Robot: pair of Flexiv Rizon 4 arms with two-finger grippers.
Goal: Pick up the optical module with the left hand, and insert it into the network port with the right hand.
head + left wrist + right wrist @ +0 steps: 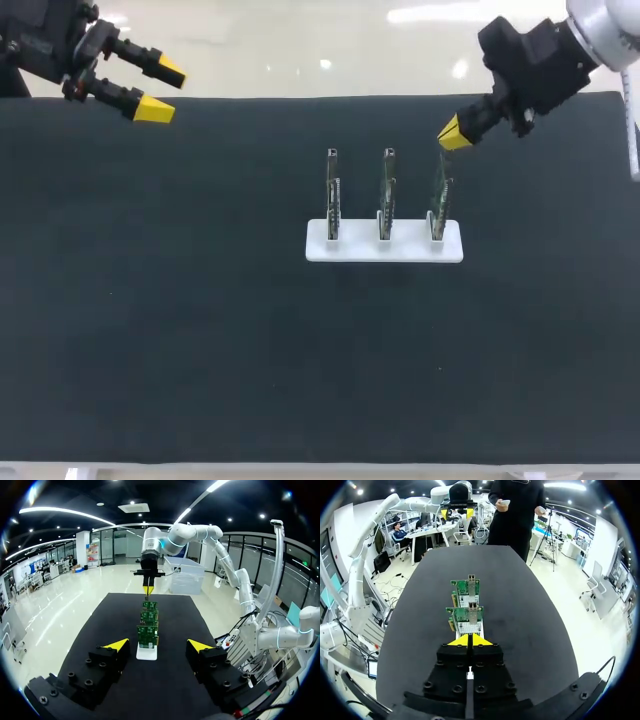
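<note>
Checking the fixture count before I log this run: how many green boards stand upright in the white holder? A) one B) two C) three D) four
C: the head view shows three green boards standing side by side in the white holder.

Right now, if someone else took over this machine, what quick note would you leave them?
Left jaws: open, empty, at the far left corner of the table.
Right jaws: shut, nothing visible between them, by the top of the rightmost of three circuit cards standing in a white holder.
Done: nothing that shows.
Left: everything; no loose optical module is in view.
</note>
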